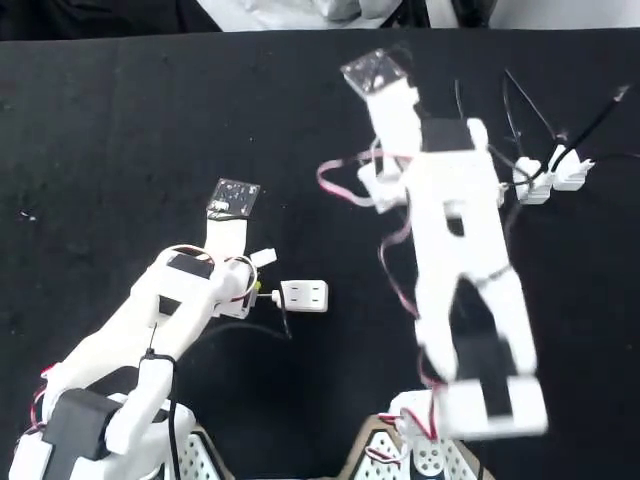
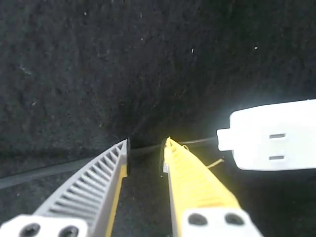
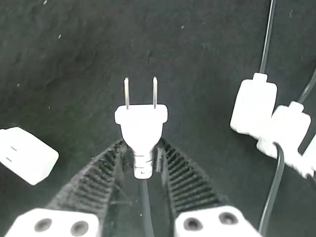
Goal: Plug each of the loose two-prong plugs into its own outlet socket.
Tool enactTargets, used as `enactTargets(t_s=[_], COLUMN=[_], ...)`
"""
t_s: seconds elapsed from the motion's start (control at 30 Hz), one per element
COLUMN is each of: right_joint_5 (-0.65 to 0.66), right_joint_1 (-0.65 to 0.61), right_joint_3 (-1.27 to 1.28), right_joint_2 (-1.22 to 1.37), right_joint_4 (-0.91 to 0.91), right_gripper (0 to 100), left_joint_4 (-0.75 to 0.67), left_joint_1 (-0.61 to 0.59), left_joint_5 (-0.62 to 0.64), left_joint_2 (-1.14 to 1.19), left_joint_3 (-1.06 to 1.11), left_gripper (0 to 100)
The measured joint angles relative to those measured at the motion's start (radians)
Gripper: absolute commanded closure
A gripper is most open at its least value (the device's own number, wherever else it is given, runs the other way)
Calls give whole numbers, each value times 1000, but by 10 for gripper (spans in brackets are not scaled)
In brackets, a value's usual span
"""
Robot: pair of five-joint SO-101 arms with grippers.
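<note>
Centrally, a white two-prong plug (image 3: 140, 121) is clamped at its narrow rear neck by the ribbed fingers (image 3: 101, 168) of the right tool (image 3: 142, 146). Both prongs are pointed straight away from the tool, and the plug's black cord is led back between the fingers. The plug is held over the black worktop (image 1: 120, 120), with nothing touched by its prongs.

To one side of the plug, and apart from it, a white outlet socket (image 3: 24, 153) is laid flat on the worktop with its two slots facing up. To the other side, a cluster of white connectors (image 3: 254, 106) with thin black cables is gathered near the worktop's far right part (image 1: 545, 180).

The socket (image 1: 303, 296) is also found just beside the left tool (image 2: 144, 145). That tool's grey and yellow fingers are set slightly apart, with nothing gripped. A thin black cable (image 2: 49, 172) is seen running across under the fingertips toward the socket's stub end (image 2: 271, 140).
</note>
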Motion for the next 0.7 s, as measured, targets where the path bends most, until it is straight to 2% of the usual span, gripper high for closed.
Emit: enactTargets(t_s=[0.2, 0.43, 0.57, 0.7], right_joint_5=[0, 5, 115, 341], right_joint_1=[-2, -41, -74, -91], right_joint_3=[436, 835, 987, 1106], right_joint_2=[-301, -612, -773, -924], right_joint_4=[-133, -238, -196, -124], right_gripper=[988, 988, 988, 988], left_joint_4=[15, 193, 212, 213], left_joint_1=[0, -2, -2, -2], left_joint_5=[2, 11, 11, 11], left_joint_2=[0, 18, 18, 18], left_joint_3=[-3, -86, -87, -87], left_gripper=[866, 866, 866, 866])
